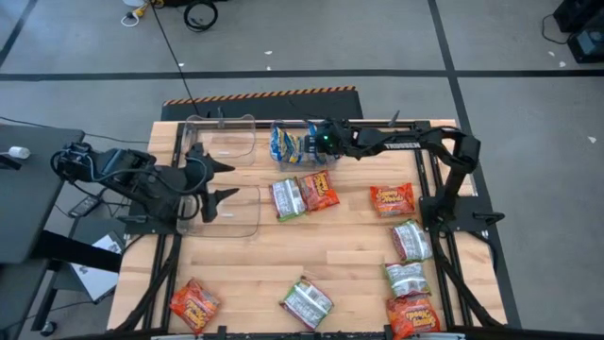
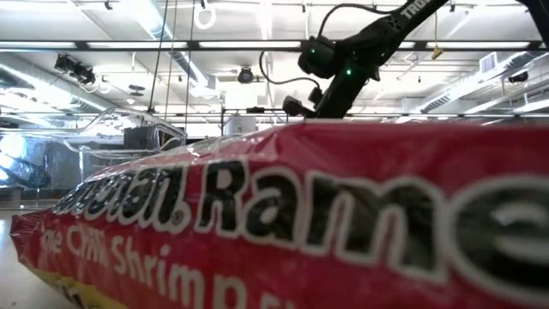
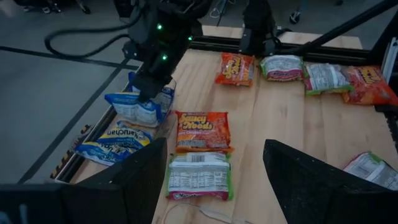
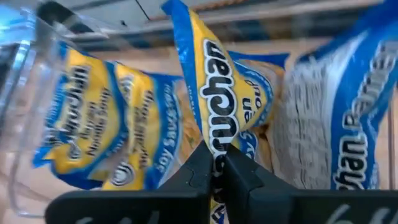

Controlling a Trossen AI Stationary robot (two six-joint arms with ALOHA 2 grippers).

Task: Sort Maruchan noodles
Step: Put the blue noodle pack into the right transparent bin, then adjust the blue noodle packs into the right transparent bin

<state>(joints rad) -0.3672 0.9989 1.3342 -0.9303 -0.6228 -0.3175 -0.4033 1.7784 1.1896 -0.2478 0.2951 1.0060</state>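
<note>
Several Maruchan noodles packets lie flat on the wooden table (image 1: pixel 340 246): orange-red ones (image 1: pixel 319 191) (image 1: pixel 392 198) and green-and-white ones (image 1: pixel 288 198) (image 1: pixel 411 241). Blue-and-yellow packets (image 4: pixel 93 137) lie in a clear bin (image 1: pixel 283 156) at the far edge. My right gripper (image 1: pixel 316 142) is over that bin, shut on another blue-and-yellow packet (image 3: pixel 140 107). My left gripper (image 1: pixel 225 180) hovers open at the table's left over an empty clear bin (image 1: pixel 236 212), with nothing between its fingers (image 3: pixel 124 186). My right gripper pinches a thin edge of the blue-and-yellow packet (image 4: pixel 219 146) between its two fingers. The fingers slant down from the table's right side. The packet hangs below them, inside the bin's rim, beside the packets lying there; whether its lower end rests on them I cannot tell.
A third clear bin (image 1: pixel 222 137) stands at the far left. More packets lie along the near edge (image 1: pixel 193 304) (image 1: pixel 307 302) and the right side (image 1: pixel 412 316). One crimson packet (image 2: pixel 300 223) fills the low view. The table's middle is bare wood.
</note>
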